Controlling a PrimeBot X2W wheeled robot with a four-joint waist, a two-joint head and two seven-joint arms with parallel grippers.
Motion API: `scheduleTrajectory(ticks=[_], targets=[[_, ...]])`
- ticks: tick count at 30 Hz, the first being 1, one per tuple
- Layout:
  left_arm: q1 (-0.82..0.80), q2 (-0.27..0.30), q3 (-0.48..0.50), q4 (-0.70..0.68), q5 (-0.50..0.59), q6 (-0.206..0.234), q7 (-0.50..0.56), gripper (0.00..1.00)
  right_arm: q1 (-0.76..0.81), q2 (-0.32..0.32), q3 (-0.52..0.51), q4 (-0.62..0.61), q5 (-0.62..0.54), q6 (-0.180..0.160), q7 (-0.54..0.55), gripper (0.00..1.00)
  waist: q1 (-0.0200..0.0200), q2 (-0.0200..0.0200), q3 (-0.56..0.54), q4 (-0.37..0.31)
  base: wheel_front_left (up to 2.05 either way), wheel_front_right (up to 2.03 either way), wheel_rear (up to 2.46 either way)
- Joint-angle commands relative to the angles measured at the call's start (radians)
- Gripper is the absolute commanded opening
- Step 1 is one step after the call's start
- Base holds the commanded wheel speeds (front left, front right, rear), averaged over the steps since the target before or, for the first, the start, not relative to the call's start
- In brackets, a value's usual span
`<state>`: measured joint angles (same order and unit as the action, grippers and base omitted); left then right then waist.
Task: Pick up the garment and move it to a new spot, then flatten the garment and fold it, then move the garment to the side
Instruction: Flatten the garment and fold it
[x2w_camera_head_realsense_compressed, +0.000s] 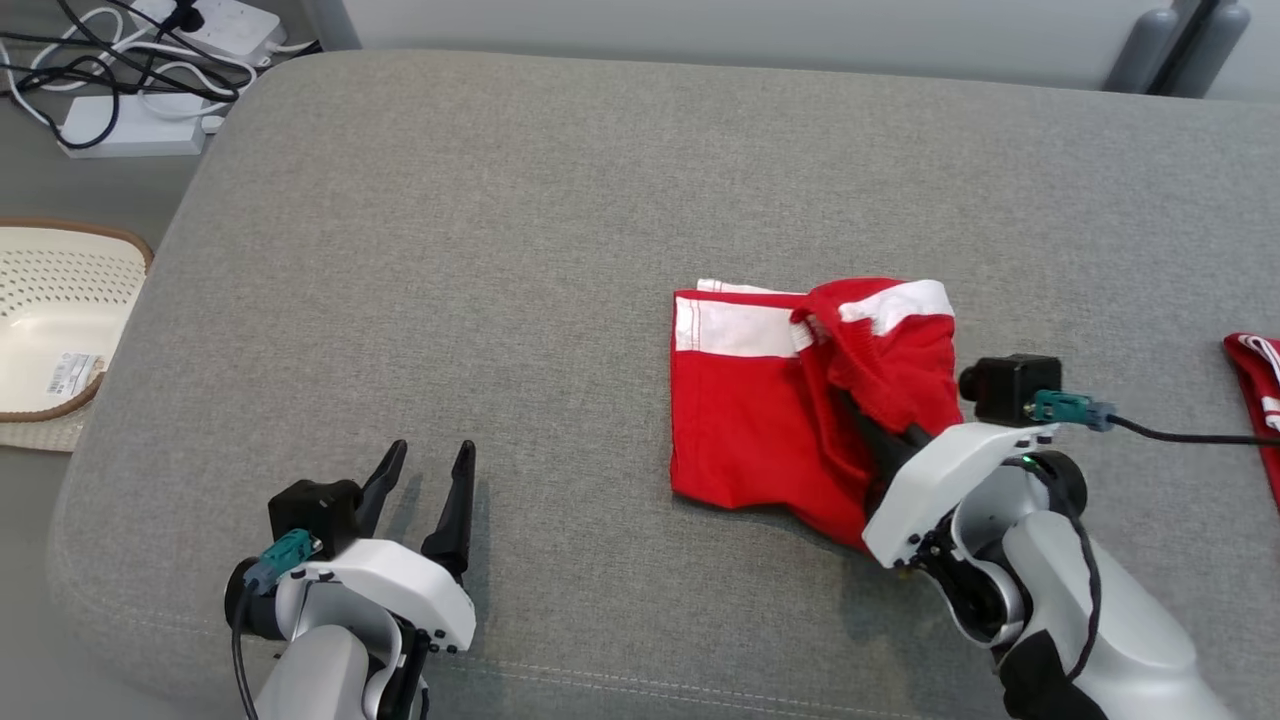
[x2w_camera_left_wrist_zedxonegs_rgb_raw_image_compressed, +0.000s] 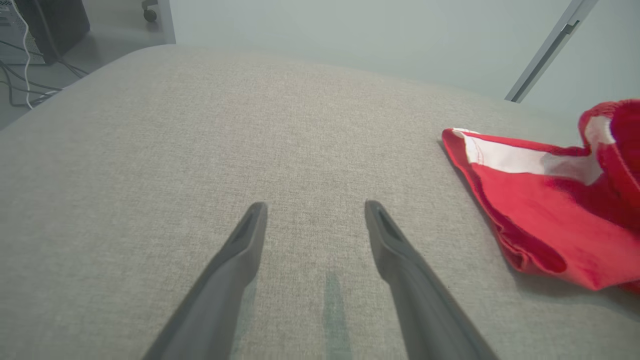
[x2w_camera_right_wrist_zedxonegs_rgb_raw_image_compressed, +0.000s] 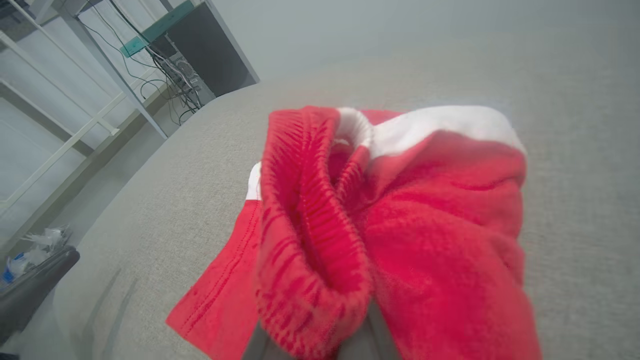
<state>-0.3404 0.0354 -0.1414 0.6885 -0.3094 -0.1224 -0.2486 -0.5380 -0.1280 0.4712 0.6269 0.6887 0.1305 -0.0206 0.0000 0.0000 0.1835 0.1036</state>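
The garment (x2w_camera_head_realsense_compressed: 760, 410) is red with white stripes and lies partly folded on the grey cushion (x2w_camera_head_realsense_compressed: 500, 250), right of centre. My right gripper (x2w_camera_head_realsense_compressed: 880, 425) is shut on the garment's right part, lifting a bunched fold over the flat layer; its fingers are mostly buried in cloth. The right wrist view has the ribbed red hem (x2w_camera_right_wrist_zedxonegs_rgb_raw_image_compressed: 310, 235) draped over the fingers. My left gripper (x2w_camera_head_realsense_compressed: 425, 480) hovers open near the cushion's front left, nothing between its fingers (x2w_camera_left_wrist_zedxonegs_rgb_raw_image_compressed: 240, 250). The garment (x2w_camera_left_wrist_zedxonegs_rgb_raw_image_compressed: 540, 210) lies off to its right.
Another red and white cloth (x2w_camera_head_realsense_compressed: 1258, 390) lies at the cushion's right edge. A perforated cream basket (x2w_camera_head_realsense_compressed: 60, 330) stands on the floor to the left. Power strips and cables (x2w_camera_head_realsense_compressed: 130, 70) lie at the far left. Bare cushion stretches across the left and back.
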Motion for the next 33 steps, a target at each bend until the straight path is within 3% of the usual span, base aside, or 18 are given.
scheduleTrajectory(ticks=[1,7,17,18,19,20,28,33], targets=[[-0.005,0.016,0.023,-0.020,-0.008,-0.006,-0.013,1.00,0.009,0.012,0.029,-0.038,0.006,0.000,0.012,0.00,0.0000,0.0000,0.002,0.012,0.00,0.00,0.00],[-0.012,0.015,-0.002,-0.022,-0.019,-0.007,-0.013,1.00,-0.011,0.041,0.059,-0.040,-0.003,0.000,0.017,0.00,0.0000,0.0000,0.007,0.059,0.00,0.00,0.00],[-0.001,0.015,-0.041,-0.030,-0.056,-0.008,-0.013,1.00,-0.068,0.071,0.036,0.086,-0.033,0.000,-0.047,0.01,0.0000,0.0000,0.006,0.112,0.00,0.00,0.00],[0.001,0.015,-0.044,-0.031,-0.058,-0.008,-0.013,1.00,-0.075,0.073,0.033,0.103,-0.037,0.000,-0.059,0.38,0.0000,0.0000,0.005,0.115,0.00,0.00,0.00],[0.002,0.015,-0.047,-0.032,-0.061,-0.008,-0.013,1.00,-0.082,0.074,0.032,0.118,-0.037,0.000,-0.066,0.58,0.0000,0.0000,0.005,0.116,0.00,0.00,0.00],[0.003,0.015,-0.051,-0.032,-0.063,-0.008,-0.013,1.00,-0.087,0.076,0.032,0.128,-0.027,0.000,-0.072,1.00,0.0000,0.0000,0.005,0.118,0.00,0.00,0.00],[0.012,0.015,-0.057,-0.026,-0.067,-0.008,-0.013,1.00,-0.122,0.077,0.106,0.054,0.108,0.000,-0.165,1.00,0.0000,0.0000,-0.004,0.104,0.00,0.00,0.00],[0.017,0.015,-0.056,-0.043,-0.060,-0.001,-0.013,1.00,-0.123,0.045,0.009,0.033,0.106,0.000,-0.233,1.00,0.0000,0.0000,-0.012,0.083,0.00,0.00,0.00]])
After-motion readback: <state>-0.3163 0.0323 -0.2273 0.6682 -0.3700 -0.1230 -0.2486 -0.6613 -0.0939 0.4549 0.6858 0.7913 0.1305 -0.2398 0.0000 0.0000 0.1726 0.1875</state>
